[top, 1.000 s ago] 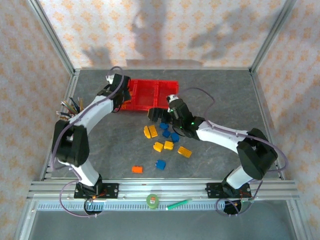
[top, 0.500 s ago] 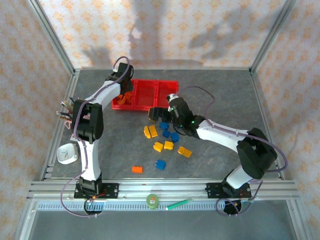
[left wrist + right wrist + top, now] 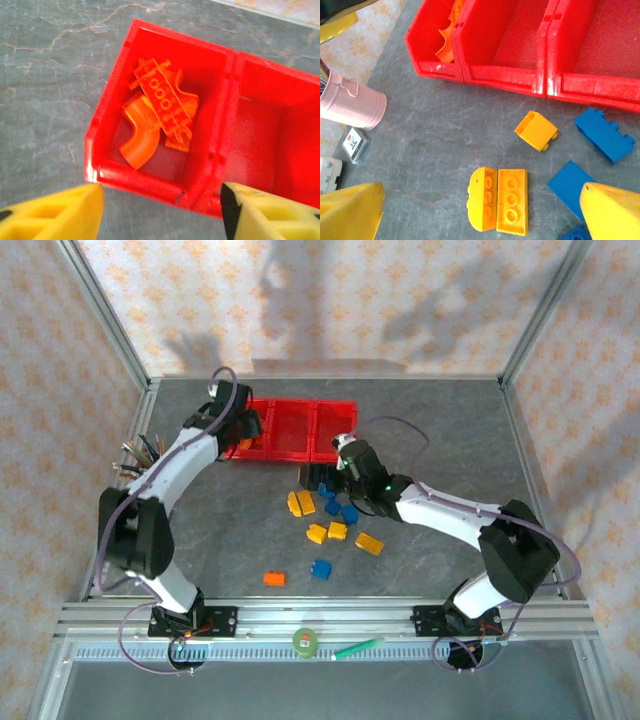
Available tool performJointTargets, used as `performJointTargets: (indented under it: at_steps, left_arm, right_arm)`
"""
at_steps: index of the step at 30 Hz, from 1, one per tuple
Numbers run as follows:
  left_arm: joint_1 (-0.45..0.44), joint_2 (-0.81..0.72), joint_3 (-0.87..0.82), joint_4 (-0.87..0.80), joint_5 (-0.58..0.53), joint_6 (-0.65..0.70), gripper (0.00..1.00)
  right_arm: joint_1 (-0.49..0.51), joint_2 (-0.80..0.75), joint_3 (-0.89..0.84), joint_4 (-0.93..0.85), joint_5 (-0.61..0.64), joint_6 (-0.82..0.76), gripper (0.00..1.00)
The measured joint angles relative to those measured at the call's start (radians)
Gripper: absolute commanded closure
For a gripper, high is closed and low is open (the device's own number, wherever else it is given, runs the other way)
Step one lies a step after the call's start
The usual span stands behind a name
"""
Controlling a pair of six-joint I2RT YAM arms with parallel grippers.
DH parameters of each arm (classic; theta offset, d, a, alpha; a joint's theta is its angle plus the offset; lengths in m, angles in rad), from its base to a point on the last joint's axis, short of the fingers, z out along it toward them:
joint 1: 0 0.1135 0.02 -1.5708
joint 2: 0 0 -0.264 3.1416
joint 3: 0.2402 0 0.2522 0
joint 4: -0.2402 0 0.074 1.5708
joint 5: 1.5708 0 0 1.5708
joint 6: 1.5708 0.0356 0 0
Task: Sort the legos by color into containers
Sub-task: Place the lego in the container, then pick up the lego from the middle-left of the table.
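The containers (image 3: 300, 428) are red bins joined in a row at the back of the table. My left gripper (image 3: 160, 212) hovers open over the near wall of the leftmost bin (image 3: 150, 175), where an orange arch (image 3: 140, 140) and a long spiky orange piece (image 3: 165, 102) lie. My right gripper (image 3: 480, 215) is open above two yellow legos (image 3: 497, 200) lying side by side, with nothing between its fingers. A small yellow brick (image 3: 536, 130) and blue bricks (image 3: 604, 134) lie just in front of the bins. Several more yellow, blue and orange legos (image 3: 337, 530) are scattered mid-table.
A pink cup (image 3: 350, 102) of pencils stands left of the bins, with a small white device (image 3: 355, 142) beside it. A green tape roll (image 3: 305, 641) and a green pen (image 3: 358, 647) lie on the front rail. Metal frame posts border the table.
My left gripper has opened wider above the leftmost bin and its arm has swung back to the left. The right gripper has edged slightly nearer, over the yellow legos.
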Motion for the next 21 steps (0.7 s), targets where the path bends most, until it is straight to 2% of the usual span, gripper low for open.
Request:
performJointTargets:
  at_steps: [12, 21]
  left_arm:
    - [-0.262, -0.401, -0.467, -0.016, -0.019, -0.183, 0.26]
    - [-0.468, -0.564, -0.638, -0.118, -0.037, -0.395, 0.23]
  right_arm:
    - [0.126, -0.064, -0.177, 0.015, -0.021, -0.059, 0.0]
    - [0.159, -0.181, -0.319, 0.076, -0.045, -0.077, 0.0]
